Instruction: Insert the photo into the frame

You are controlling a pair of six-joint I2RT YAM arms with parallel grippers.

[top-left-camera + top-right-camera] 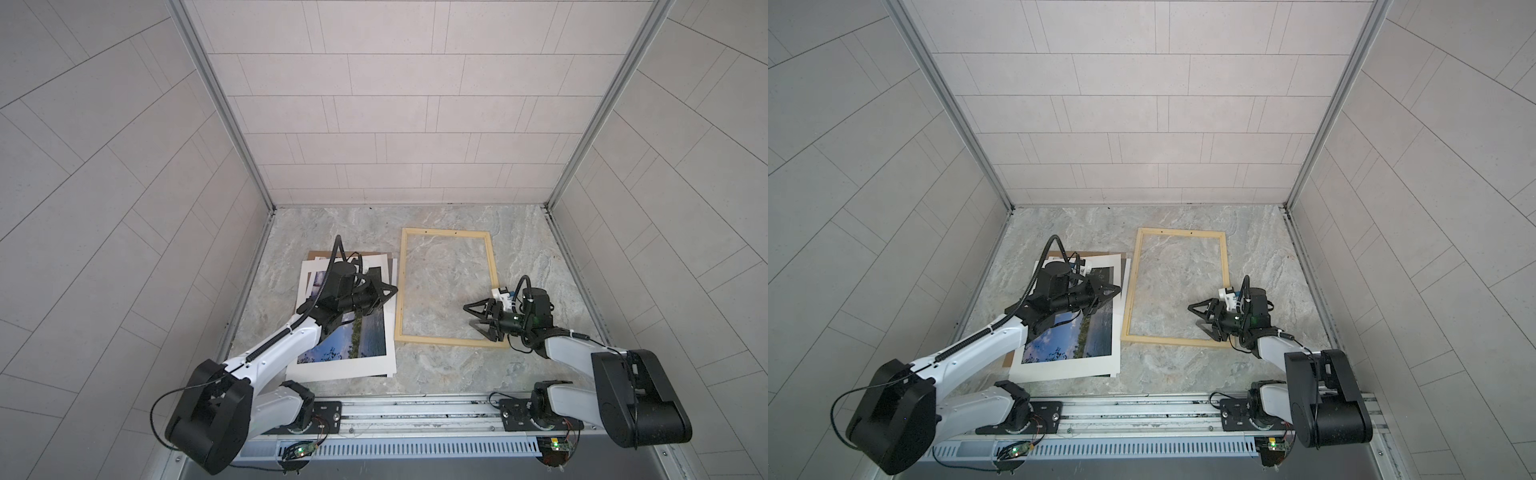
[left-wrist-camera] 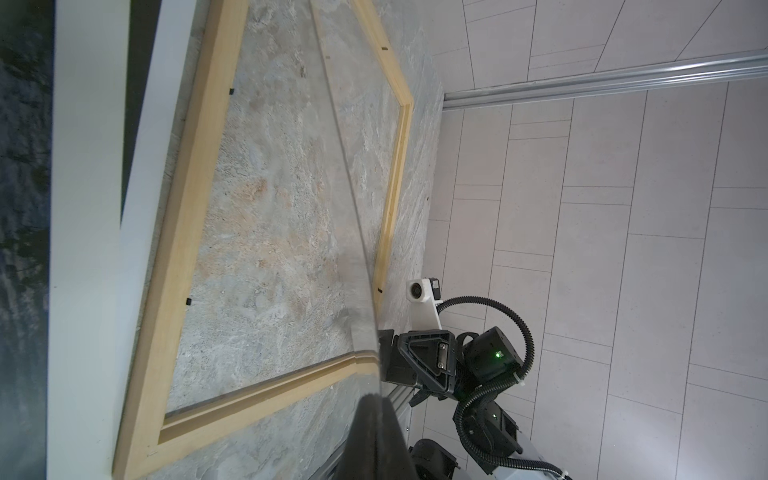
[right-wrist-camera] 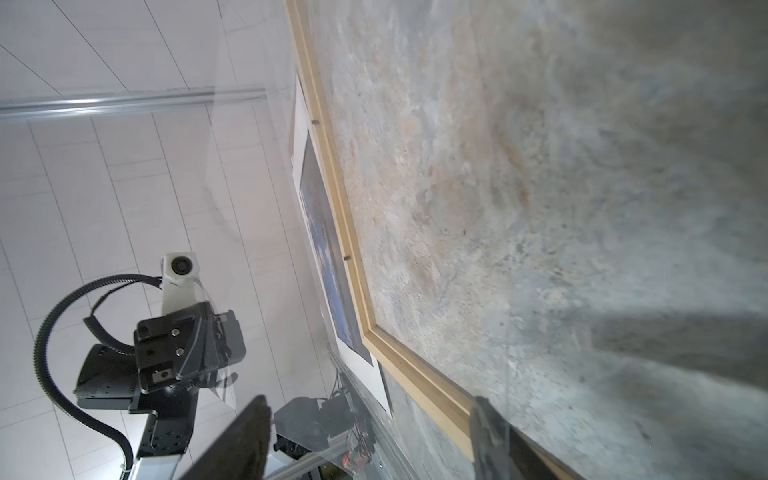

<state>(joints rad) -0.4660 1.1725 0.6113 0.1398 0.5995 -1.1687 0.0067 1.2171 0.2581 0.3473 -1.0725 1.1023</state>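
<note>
Photo (image 1: 357,336) lies face up on the stack (image 1: 353,370) at the left of the bench (image 1: 457,374), long axis running near to far, just beside the empty frame (image 1: 440,340). Left claw (image 1: 388,291) reaches low over the stack, clenched on a clear sheet (image 2: 354,216). Right claw (image 1: 467,315) hovers inside the frame, jaws spread.

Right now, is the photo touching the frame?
Cannot tell. In both top views the photo lies right beside the frame, with no plain gap or contact.
</note>
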